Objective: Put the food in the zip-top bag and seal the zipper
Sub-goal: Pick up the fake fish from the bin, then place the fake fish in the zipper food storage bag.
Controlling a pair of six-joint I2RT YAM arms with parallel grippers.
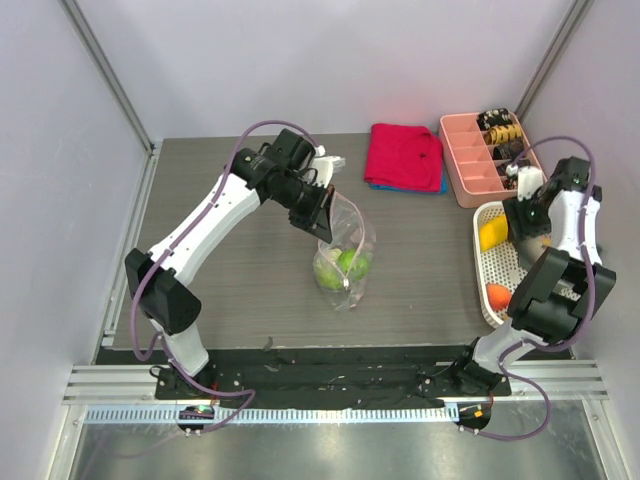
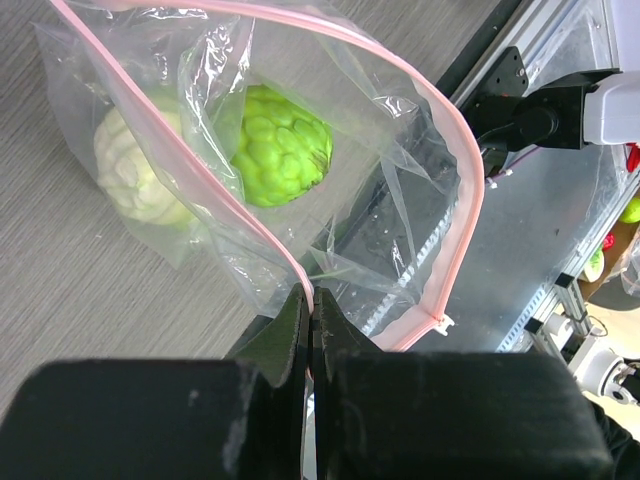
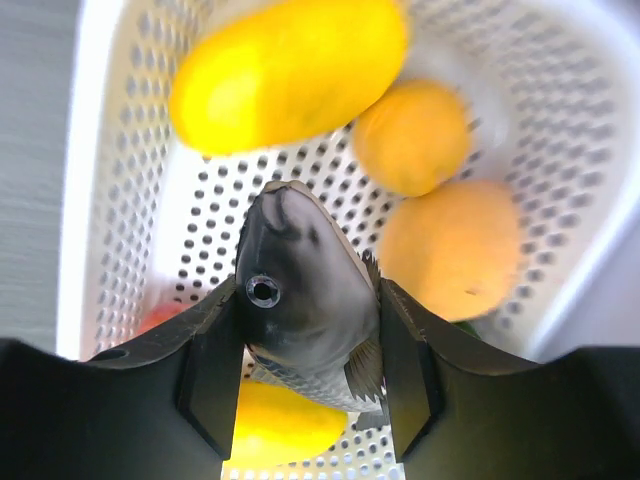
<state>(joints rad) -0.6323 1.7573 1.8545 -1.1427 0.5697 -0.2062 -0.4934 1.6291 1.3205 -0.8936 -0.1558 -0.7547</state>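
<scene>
Pinching the zipper, left gripper holds the zip-top bag; only its wrist view shows right gripper clamping a toy fish.

1. Left gripper: fingers pressed together with no gap, pinching the zipper right at the tips.
2. From the pinch point, one side of the pink strip runs away up-left. The other side arcs out to the right and back round, so the mouth is spread wide ahead of the fingers.
3. Zip-top bag: clear and crinkled, hanging ahead of the tips.
4. Inside, straight ahead: bright green bumpy fruit.
5. Ahead-left, also inside: pale whitish bumpy fruit, just beside the green one.
6. Grey wood-grain table is under the bag on the left.
7. Metal rail surface sits off to the right.
</scene>
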